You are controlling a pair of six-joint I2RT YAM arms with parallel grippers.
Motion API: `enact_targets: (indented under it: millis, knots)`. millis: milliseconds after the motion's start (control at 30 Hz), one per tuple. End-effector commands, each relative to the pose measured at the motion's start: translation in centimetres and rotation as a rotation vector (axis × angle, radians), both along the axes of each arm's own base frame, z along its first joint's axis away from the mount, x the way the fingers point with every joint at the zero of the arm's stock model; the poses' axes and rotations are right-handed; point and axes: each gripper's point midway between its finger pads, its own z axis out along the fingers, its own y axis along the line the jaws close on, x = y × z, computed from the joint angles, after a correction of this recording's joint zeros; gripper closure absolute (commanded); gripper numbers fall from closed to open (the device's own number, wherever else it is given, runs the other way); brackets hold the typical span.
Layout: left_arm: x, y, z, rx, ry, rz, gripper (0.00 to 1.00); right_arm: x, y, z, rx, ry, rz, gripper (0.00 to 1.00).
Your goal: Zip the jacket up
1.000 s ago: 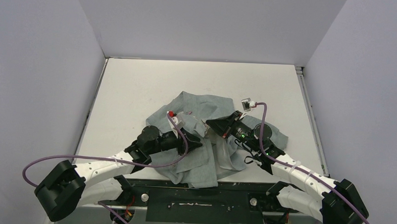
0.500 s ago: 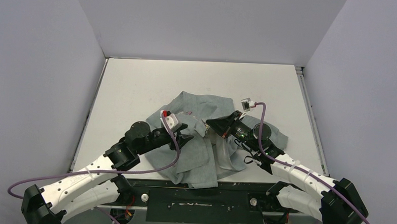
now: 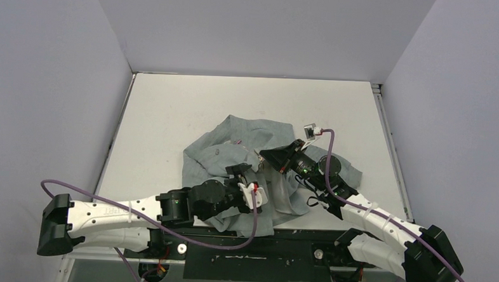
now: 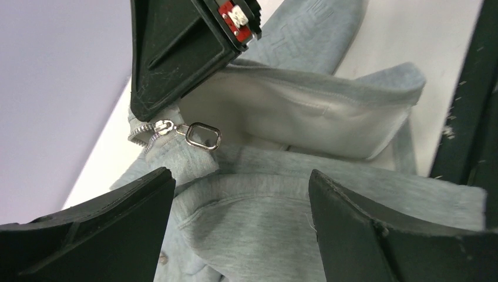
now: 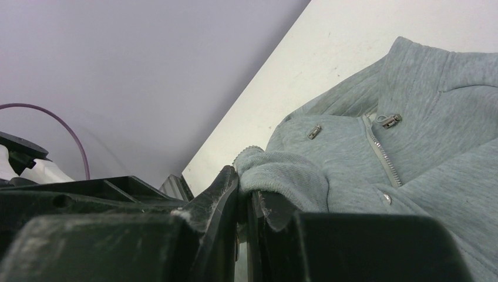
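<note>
A: Left gripper: jaws spread wide, nothing clamped, only grey cloth lying beyond the gap. Right gripper?

B: Pinched narrow on a fold of the jacket, right at the zipper edge. Cloth bulging out over the closed fingers in the right wrist view.

A: Anything hard to read?

B: Plenty. Pinch point itself buried under fabric and black finger. From above, left fingertips lost against the dark wrist. Sleeves impossible to separate in the crumple. Zipper track visible only in a short run; rest folded under.

A: Jacket relative to the left gripper?

B: Bunched on the white table, toward the near edge, between the two arms. Ring pull hanging just beside the right gripper's tip, ahead of the open left jaws, touching neither left finger. Pale lining fold just past the pull.
</note>
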Motion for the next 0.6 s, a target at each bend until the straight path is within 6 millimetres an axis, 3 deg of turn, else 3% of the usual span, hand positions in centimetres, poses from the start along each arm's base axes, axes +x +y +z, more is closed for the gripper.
enact_targets:
  millis: [0, 233, 567]
  knots:
    - [1.7, 0.2, 3.5, -0.028, -0.132, 0.136, 0.18, 0.4, -0.5, 3.0, 0.048, -0.08, -0.028, 1.0]
    - [1.6, 0.3, 4.2, -0.075, -0.118, 0.155, 0.18, 0.4, -0.4, 3.1, 0.05, -0.079, -0.023, 1.0]
    - [0.9, -1.0, 3.3, -0.088, -0.094, 0.11, 0.19, 0.4, -0.4, 3.1, 0.058, -0.077, -0.022, 1.0]
